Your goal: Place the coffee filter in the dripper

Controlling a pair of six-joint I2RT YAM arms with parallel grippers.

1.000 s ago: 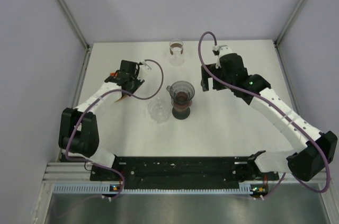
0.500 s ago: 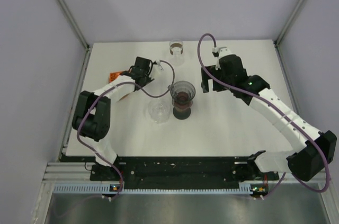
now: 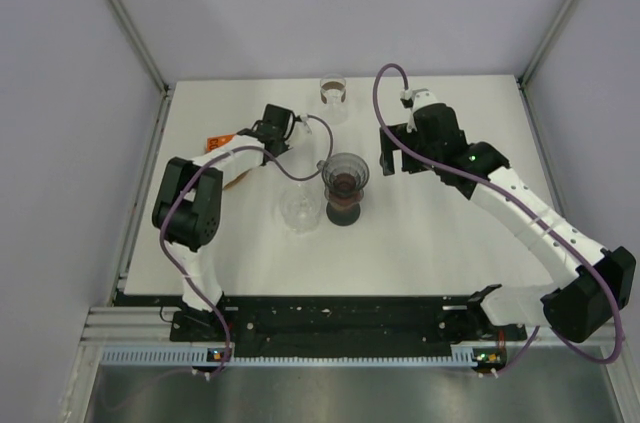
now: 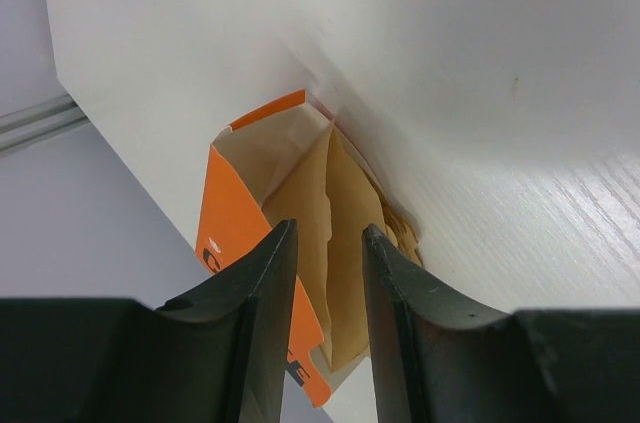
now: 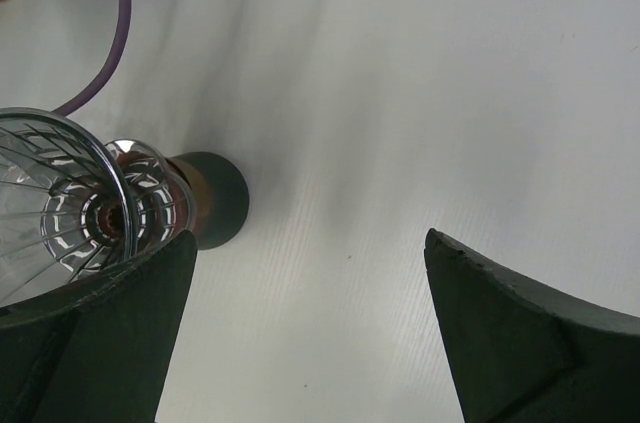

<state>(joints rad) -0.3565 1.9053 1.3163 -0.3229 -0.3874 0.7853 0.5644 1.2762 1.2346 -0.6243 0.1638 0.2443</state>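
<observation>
Brown paper coffee filters stick out of an orange box lying at the table's left side; from above I see the box beside the left arm. My left gripper points at the filters, jaws a narrow gap apart, with a filter showing in the gap. The clear ribbed glass dripper sits on a dark stand at the table's middle, with no filter in it. Just right of it, my right gripper hangs wide open over bare table.
An empty clear glass stands just left of the dripper's stand. A second glass stands at the back edge. The left arm's purple cable loops close to the dripper. Grey walls enclose the table on three sides.
The left arm has swung right and back, its elbow drawn in, with the gripper still at the box. The right arm has not moved.
</observation>
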